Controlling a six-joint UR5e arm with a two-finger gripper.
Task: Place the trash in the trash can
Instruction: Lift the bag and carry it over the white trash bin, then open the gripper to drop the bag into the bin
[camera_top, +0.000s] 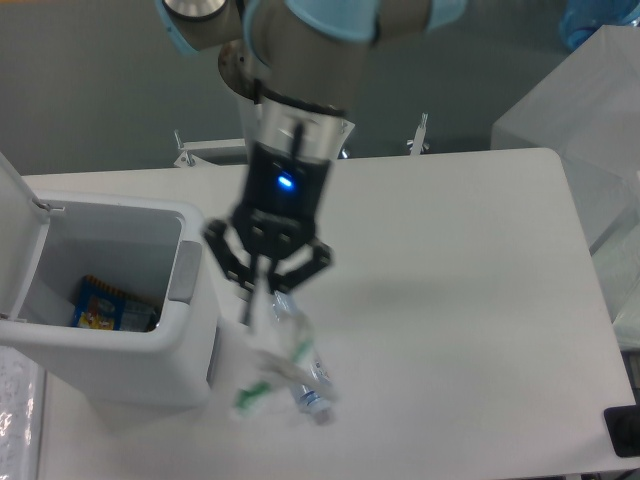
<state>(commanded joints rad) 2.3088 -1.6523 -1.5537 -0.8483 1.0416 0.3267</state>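
The tool (262, 300) pinches the blurred wrapper (262, 375) at lower centre, above the bottle (300, 360) on the worktop (470, 300); the trash can (120, 330) stands open at left.

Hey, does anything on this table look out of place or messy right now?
Yes. A crushed plastic bottle lies loose on the table beside the open trash can. The gripper holds a crumpled wrapper, blurred, not binned yet.

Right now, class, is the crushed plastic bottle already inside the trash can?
No: the bottle lies on the table beside the trash can.
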